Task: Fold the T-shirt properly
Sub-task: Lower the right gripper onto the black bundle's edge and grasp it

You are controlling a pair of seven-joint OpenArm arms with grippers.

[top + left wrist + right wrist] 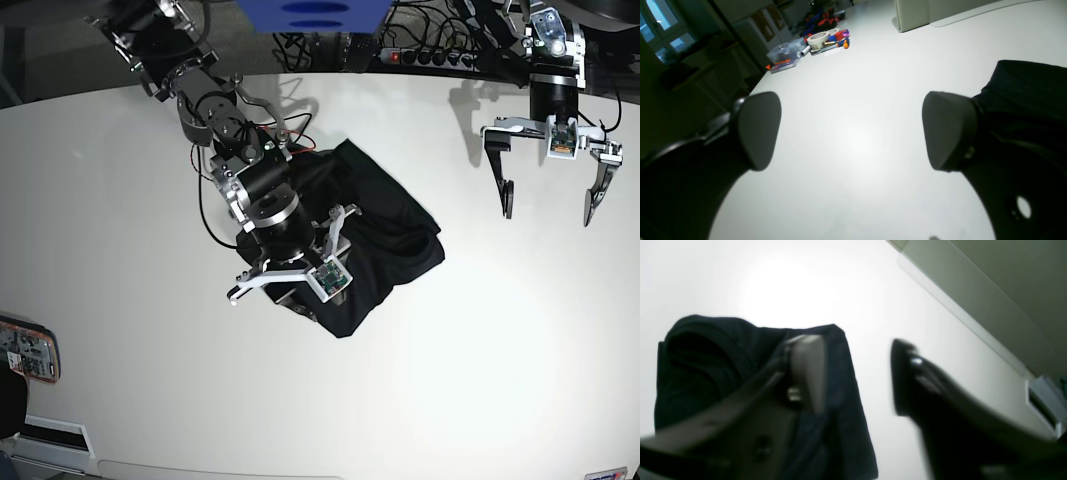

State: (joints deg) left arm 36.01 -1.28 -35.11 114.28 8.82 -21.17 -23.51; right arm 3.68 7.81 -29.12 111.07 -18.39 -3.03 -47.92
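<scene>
The black T-shirt (pixel 385 235) lies crumpled in a heap in the middle of the white table (pixel 150 200). My right gripper (pixel 288 256) hangs over its near-left edge. In the right wrist view its jaws (pixel 855 376) stand apart; one finger (pixel 808 370) is over the T-shirt (pixel 706 363), the other (pixel 903 380) is over bare table, and the cloth's edge reaches into the gap. My left gripper (pixel 548 212) hovers wide open at the far right, off the cloth. In the left wrist view this gripper (pixel 853 133) frames bare table, with the T-shirt (pixel 1027 86) beside its right finger.
Tape rolls and small tools (pixel 826 38) and a clear plastic box (pixel 786 53) lie near the table's far edge. A power strip with cables (pixel 420 55) runs along the back. A phone-like device (pixel 28 350) sits at the left edge.
</scene>
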